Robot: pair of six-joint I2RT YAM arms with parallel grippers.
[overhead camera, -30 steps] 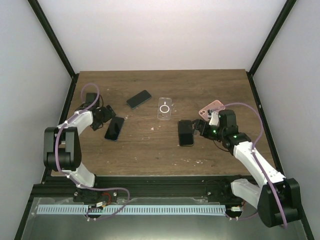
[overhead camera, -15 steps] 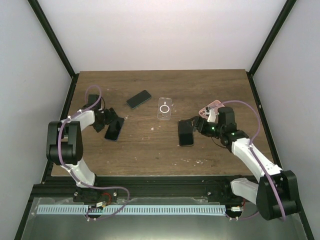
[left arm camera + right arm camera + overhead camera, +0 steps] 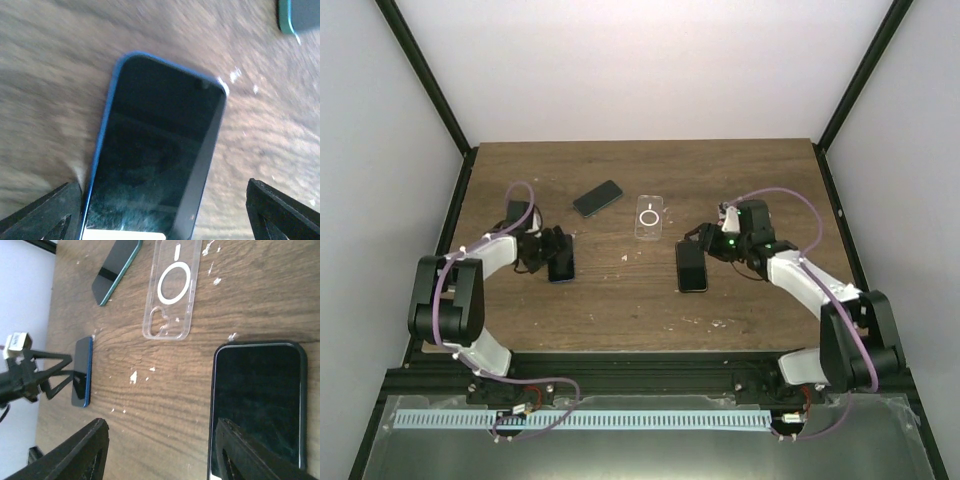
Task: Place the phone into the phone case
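A clear phone case [image 3: 649, 217] with a white ring lies flat at mid-table, also seen in the right wrist view [image 3: 170, 290]. A blue-edged phone [image 3: 155, 150] lies on the wood between the fingers of my open left gripper [image 3: 165, 217]. Its left finger [image 3: 47, 215] is against the phone's edge and the right finger [image 3: 282, 210] stands apart. From above, that gripper [image 3: 556, 258] straddles the phone [image 3: 561, 270]. A black phone [image 3: 691, 268] lies right of centre. My right gripper [image 3: 160, 452] is open at its far end, one finger [image 3: 250, 455] over the phone's [image 3: 260, 390] left edge.
A teal phone [image 3: 597, 198] lies face up left of the clear case, seen again in the right wrist view [image 3: 117, 267]. White specks dot the wooden table [image 3: 620, 300]. Black frame posts run along both table sides.
My left gripper slid right, turning and pushing the blue phone with it. My right gripper swung left and back to the black phone's far end, and its jaws narrowed.
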